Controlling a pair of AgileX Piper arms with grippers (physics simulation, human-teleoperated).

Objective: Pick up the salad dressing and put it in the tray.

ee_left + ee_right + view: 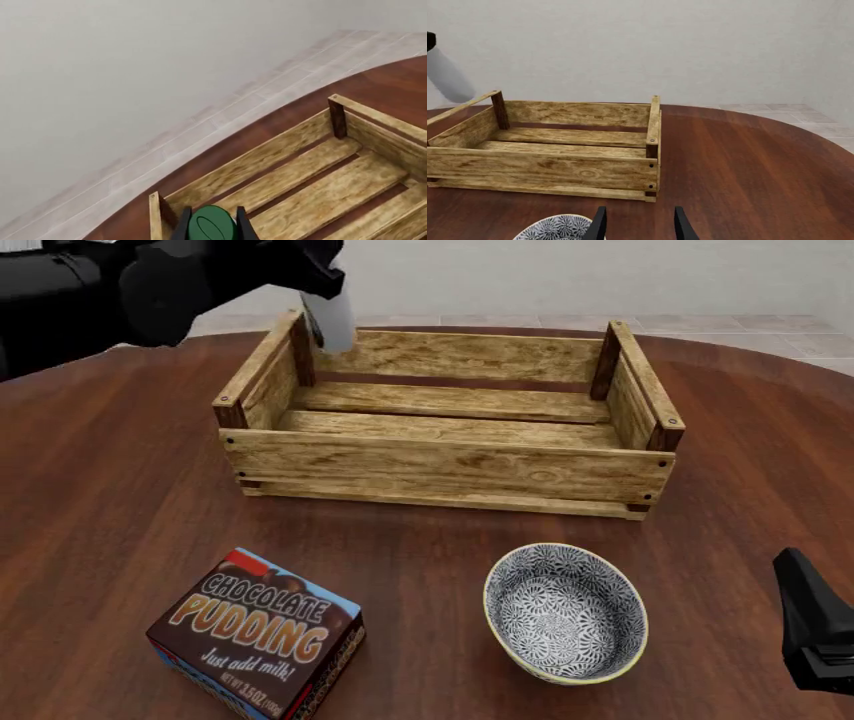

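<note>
The salad dressing bottle (331, 320) is gripped in the left end effector (213, 231), closed on its green cap, and hangs roughly upright above the far left corner of the tray (454, 465), clear of the slats. The release point lies lower and toward the middle of the tray. The right end effector (638, 222) is open, idle above the bench (107, 490) near the bowl (566, 612).

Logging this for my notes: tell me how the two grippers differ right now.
The left gripper is shut on the bottle, held up over the crate's far left corner; the right gripper is open and holds nothing. The left sits high above the table, while the right stays low near the bowl. Both have dark fingers.
</note>
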